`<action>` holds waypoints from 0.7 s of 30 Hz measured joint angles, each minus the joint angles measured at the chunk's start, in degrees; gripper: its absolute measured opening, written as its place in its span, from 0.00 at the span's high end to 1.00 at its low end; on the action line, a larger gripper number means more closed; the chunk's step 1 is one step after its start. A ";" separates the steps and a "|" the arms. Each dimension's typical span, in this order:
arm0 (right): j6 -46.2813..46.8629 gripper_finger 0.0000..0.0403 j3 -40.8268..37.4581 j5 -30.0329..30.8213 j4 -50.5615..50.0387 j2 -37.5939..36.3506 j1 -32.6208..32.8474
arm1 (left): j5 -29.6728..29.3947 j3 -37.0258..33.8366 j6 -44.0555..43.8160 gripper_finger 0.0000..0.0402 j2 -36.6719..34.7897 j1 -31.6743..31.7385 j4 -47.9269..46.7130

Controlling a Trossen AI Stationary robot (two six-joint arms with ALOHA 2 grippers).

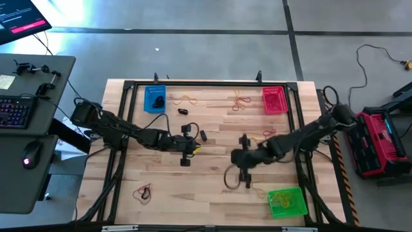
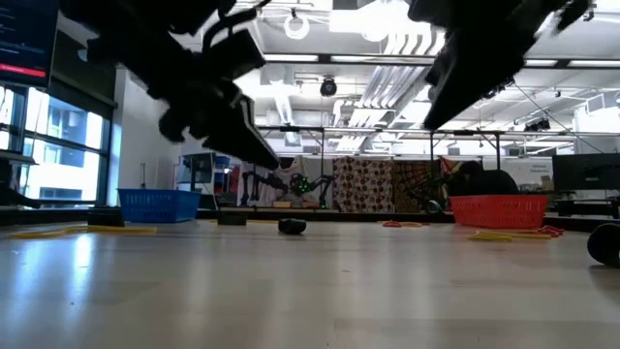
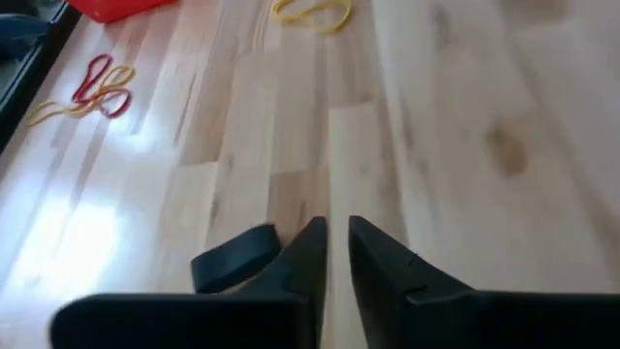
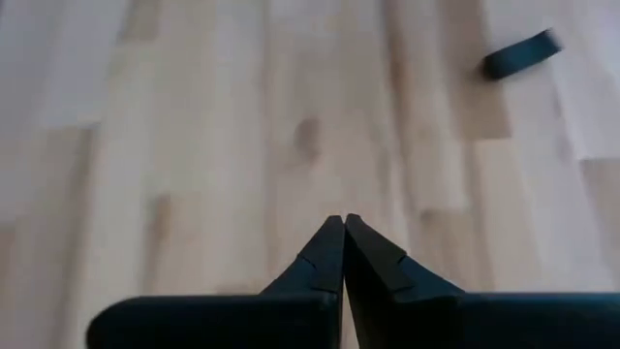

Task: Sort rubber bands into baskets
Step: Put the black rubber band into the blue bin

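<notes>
Light wood-plank table (image 1: 212, 138), black frame round its edge. Baskets on it: blue basket (image 1: 155, 98) at far left, red basket (image 1: 274, 99) at far right, green basket (image 1: 287, 202) at near right. Loose rubber bands lie directly on the planks: yellow-orange band (image 1: 187, 99) beside the blue basket, red and yellow tangle (image 1: 241, 100) just left of the red basket, dark red pair (image 1: 143, 191) near left; small black pieces (image 1: 183, 112) left of centre.

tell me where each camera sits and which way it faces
High: overhead, straight down on the light wooden table; both arms.
Low: tabletop height, level across to the blue mesh plastic basket; arms overhead.
Left wrist: past the left hand, fingers slightly apart.
Right wrist: past the shut right hand.
High and low share the blue basket.
</notes>
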 joint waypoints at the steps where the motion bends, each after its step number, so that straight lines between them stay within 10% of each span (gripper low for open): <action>1: -1.25 1.00 -2.01 0.00 3.51 -0.28 -1.41 | -1.11 0.00 0.18 0.88 0.85 0.02 0.47; 9: -10.71 1.00 -13.92 0.00 29.25 -0.91 -9.01 | -8.98 0.03 1.71 0.70 7.74 2.65 6.21; 21: -15.35 1.00 -16.58 0.66 35.18 -0.91 -10.28 | -0.65 0.09 0.63 0.58 12.33 7.02 11.37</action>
